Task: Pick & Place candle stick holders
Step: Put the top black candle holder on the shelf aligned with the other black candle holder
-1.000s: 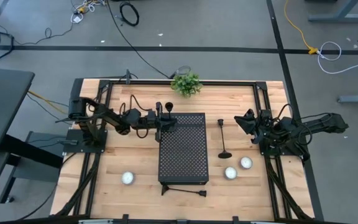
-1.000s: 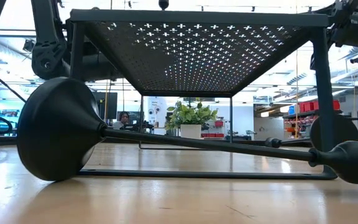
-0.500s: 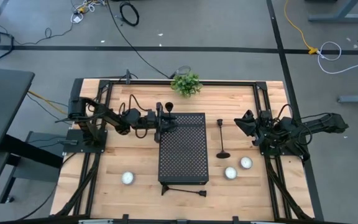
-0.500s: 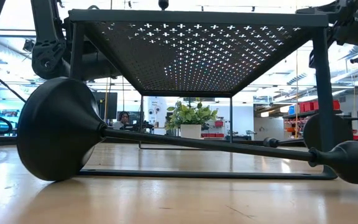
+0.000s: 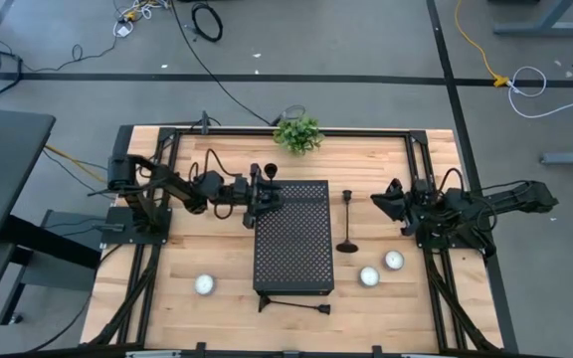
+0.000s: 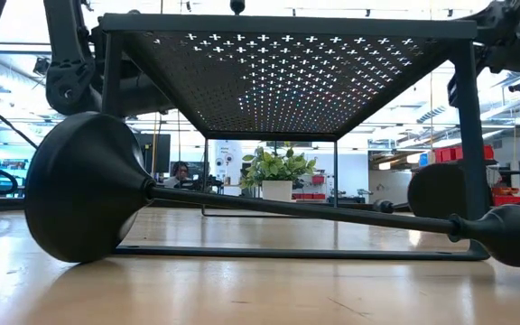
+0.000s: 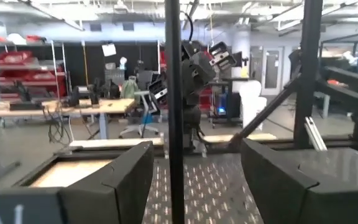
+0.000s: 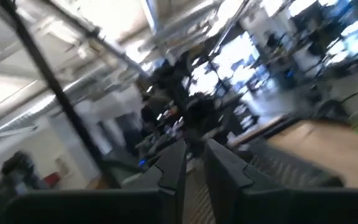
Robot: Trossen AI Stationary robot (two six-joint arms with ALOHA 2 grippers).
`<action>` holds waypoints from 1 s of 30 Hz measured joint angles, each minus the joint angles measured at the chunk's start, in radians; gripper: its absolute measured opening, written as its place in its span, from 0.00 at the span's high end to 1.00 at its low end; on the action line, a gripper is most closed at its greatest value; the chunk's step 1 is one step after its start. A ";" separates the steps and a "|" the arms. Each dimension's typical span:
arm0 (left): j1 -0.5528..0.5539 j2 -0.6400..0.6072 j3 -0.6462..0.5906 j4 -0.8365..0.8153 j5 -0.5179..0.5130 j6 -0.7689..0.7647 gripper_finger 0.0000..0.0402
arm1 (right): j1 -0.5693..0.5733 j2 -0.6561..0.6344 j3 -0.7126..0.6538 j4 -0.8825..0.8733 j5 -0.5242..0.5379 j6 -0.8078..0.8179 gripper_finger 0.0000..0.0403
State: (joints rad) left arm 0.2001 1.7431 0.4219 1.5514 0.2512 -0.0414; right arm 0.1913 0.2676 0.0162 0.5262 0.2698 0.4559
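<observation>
**Candle stick holders.** 3 are in view.
- Holder 1 stands upright at the far left corner of the black perforated box. The high view shows only its round top. The left wrist view shows its thin stem as a vertical line rising from the perforated surface.
- Holder 2 lies on its side on the worktop just beside the box's right wall. The low view shows its round base, behind the box's leg, and its small cup end to the left.
- Holder 3 lies on its side along the box's near edge. It fills the low view, with its flared base at the left and its stem running to the right.

**Grippers.**
- The left gripper is at holder 1. In the left wrist view its fingers stand released on either side of the stem, with clear gaps.
- The right gripper hovers near the top of holder 2 and appears apart from it in the high view. It is nearly closed, though the right wrist view is blurred.

**Surroundings.**
- 3 white candles sit on the worktop, 2 of them right of the box and 1 left of it.
- A potted plant stands at the far edge. In the low view it is framed beneath the box.
</observation>
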 joint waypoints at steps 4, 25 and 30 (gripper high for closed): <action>0.024 -0.067 -0.063 0.009 0.006 -0.015 0.39 | 0.001 0.002 0.000 0.010 -0.088 0.005 0.86; 0.038 -0.446 -0.360 0.006 0.009 -0.062 0.39 | 0.000 0.096 0.243 -0.791 -0.052 0.450 0.89; 0.038 -0.445 -0.360 0.007 0.009 -0.073 0.39 | 0.000 0.289 0.412 -1.006 -0.086 0.557 0.92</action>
State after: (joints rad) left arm 0.2382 1.2976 0.0616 1.5581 0.2600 -0.1143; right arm 0.1917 0.5564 0.4286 -0.4801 0.1839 1.0132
